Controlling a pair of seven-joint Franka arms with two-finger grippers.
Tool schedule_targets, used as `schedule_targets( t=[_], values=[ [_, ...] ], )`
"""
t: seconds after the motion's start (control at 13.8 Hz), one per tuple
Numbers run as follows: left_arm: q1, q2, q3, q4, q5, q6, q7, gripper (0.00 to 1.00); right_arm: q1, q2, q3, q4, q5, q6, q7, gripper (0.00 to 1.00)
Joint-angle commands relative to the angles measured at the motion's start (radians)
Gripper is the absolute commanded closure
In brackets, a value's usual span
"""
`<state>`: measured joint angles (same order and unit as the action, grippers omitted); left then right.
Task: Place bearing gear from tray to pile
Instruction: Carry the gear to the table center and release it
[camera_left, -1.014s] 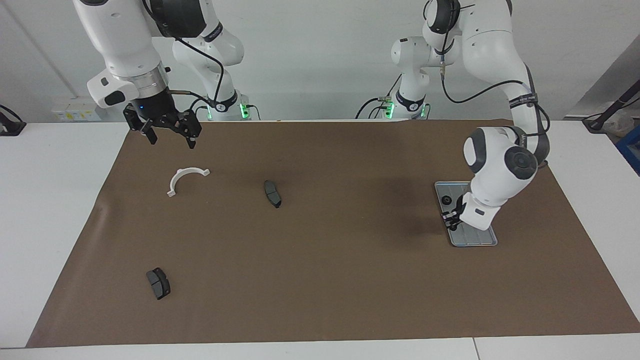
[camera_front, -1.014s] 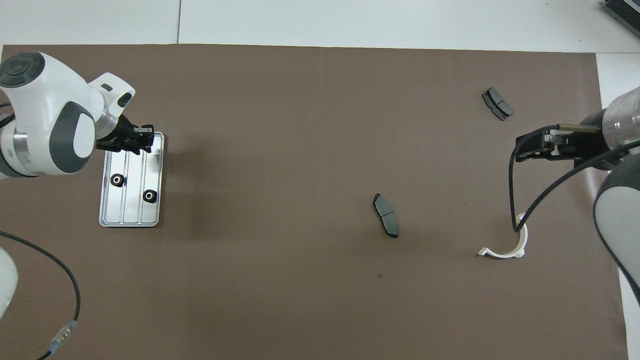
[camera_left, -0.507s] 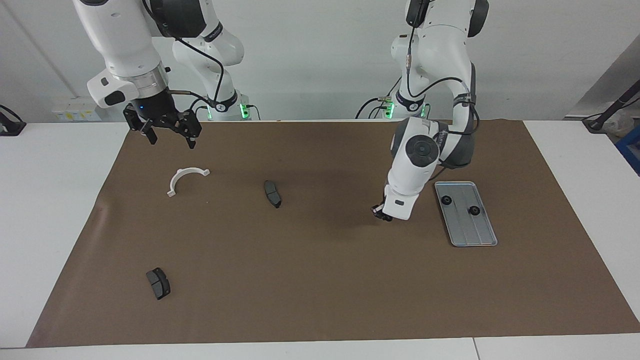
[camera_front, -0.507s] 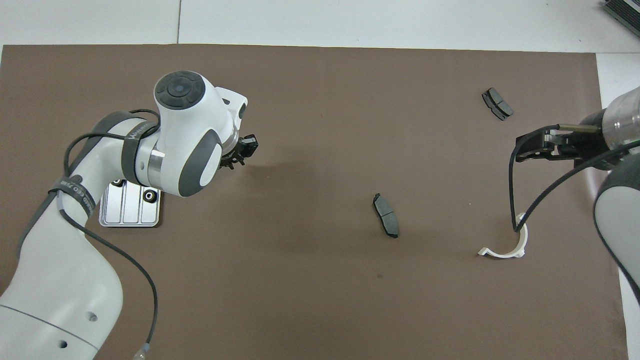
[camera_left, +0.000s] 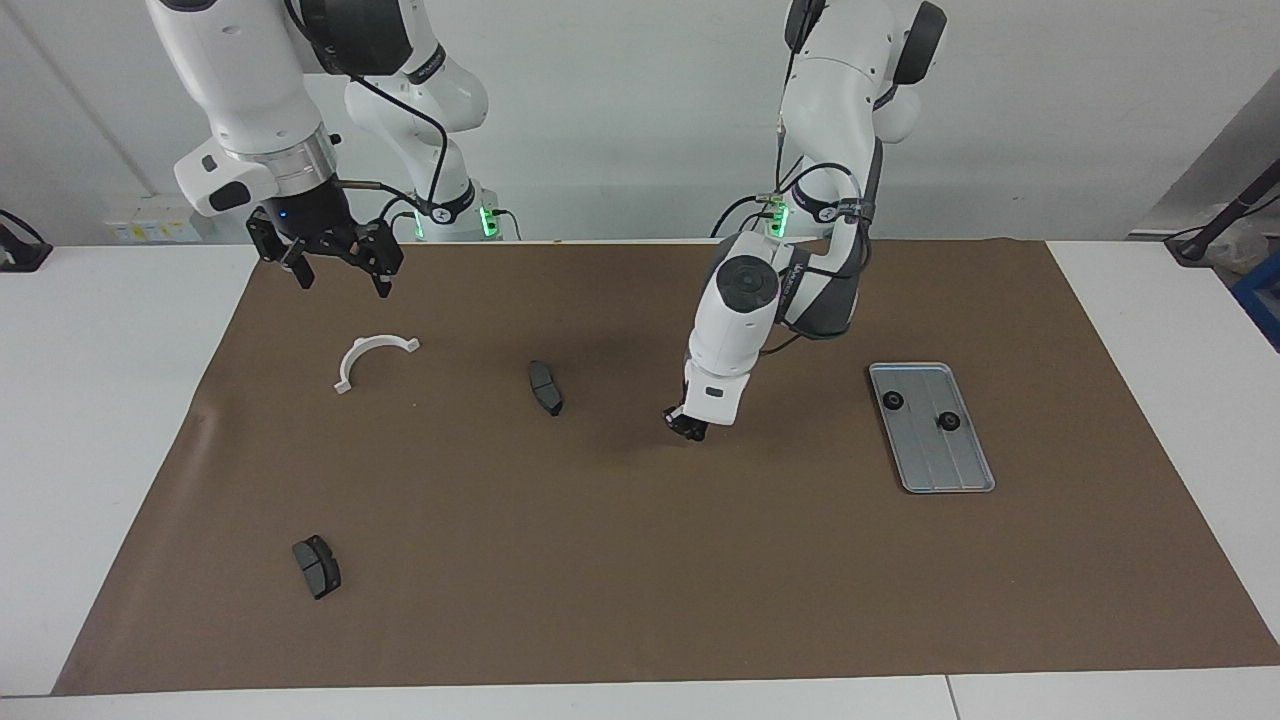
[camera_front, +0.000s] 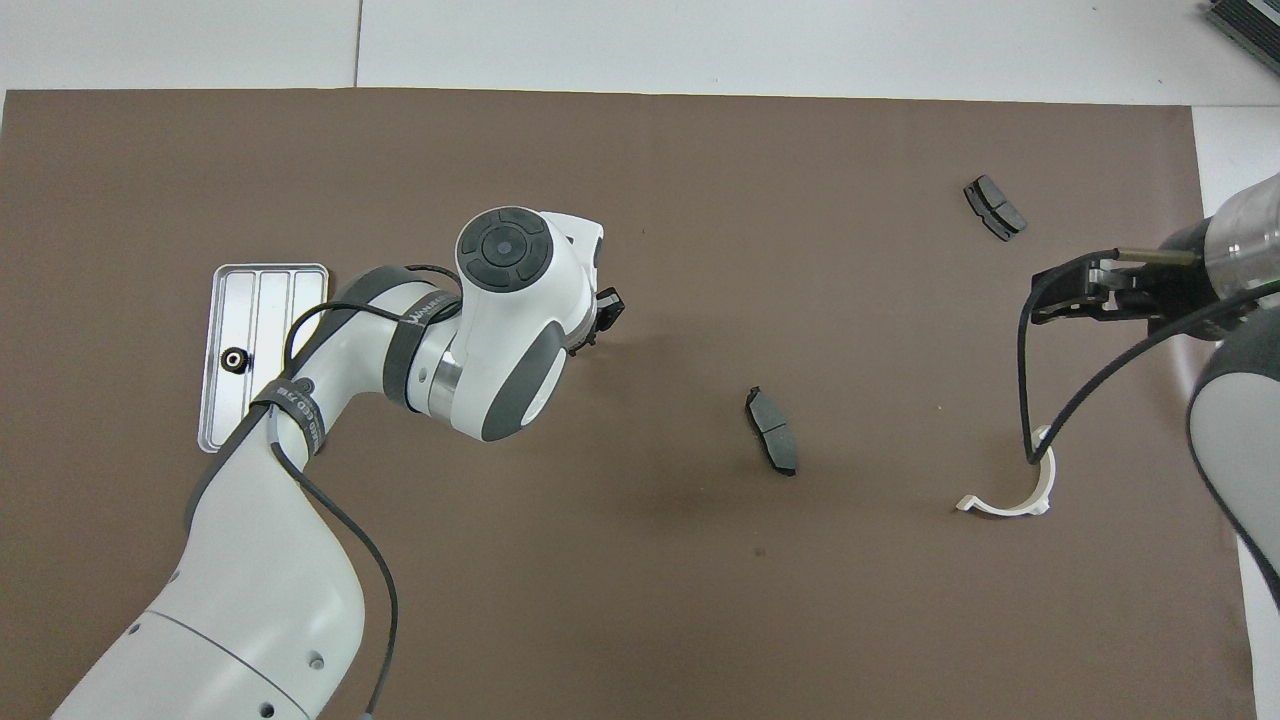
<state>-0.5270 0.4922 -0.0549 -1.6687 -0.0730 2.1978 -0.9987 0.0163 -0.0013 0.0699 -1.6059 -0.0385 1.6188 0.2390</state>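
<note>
Bearing gears (camera_left: 892, 401): two sit in the tray (camera_left: 950, 472), toward the left arm's end of the counter. Left end effector (camera_left: 688, 427) is closed over the mat (camera_left: 640, 560), between the tray and a brake pad (camera_left: 545, 387); can't tell if it's gripping anything. Right end effector (camera_left: 340, 265) waits open near the white bracket (camera_left: 372, 355).

Grooved silver tray (camera_left: 958, 470) (brown mat (camera_left: 640, 580))

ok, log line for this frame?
left gripper: shut, over brown mat | right gripper: open, waiting | silver-grey metal tray: two black gears
</note>
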Motion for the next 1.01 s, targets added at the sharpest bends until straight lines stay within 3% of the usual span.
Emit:
schedule_targets(
  t=[0.0, 0.07, 0.29, 0.51, 0.72, 0.94],
  values=[
    [-0.013, 0.003, 0.018, 0.012, -0.017, 0.01, -0.008, 0.45, -0.018, -0.002, 0.007, -0.002, 0.028, -0.005, -0.033, 0.0],
    [-0.013, 0.002, 0.018, 0.013, -0.016, 0.007, -0.003, 0.35, -0.018, -0.002, 0.007, -0.003, 0.028, -0.005, -0.033, 0.0],
    [-0.013, -0.009, 0.02, 0.017, -0.01, -0.006, 0.003, 0.2, -0.018, -0.002, 0.007, -0.003, 0.028, -0.005, -0.033, 0.0],
    [0.024, -0.041, 0.029, 0.062, -0.005, -0.091, 0.043, 0.22, -0.018, -0.002, 0.007, -0.003, 0.028, -0.005, -0.033, 0.0],
    [0.166, -0.06, 0.027, 0.131, -0.011, -0.228, 0.234, 0.24, -0.019, -0.003, 0.004, -0.002, 0.028, -0.019, -0.038, 0.0],
    [0.309, -0.069, 0.029, 0.127, -0.017, -0.24, 0.496, 0.24, 0.008, -0.003, 0.008, -0.005, 0.026, -0.005, -0.02, 0.0]
  ],
)
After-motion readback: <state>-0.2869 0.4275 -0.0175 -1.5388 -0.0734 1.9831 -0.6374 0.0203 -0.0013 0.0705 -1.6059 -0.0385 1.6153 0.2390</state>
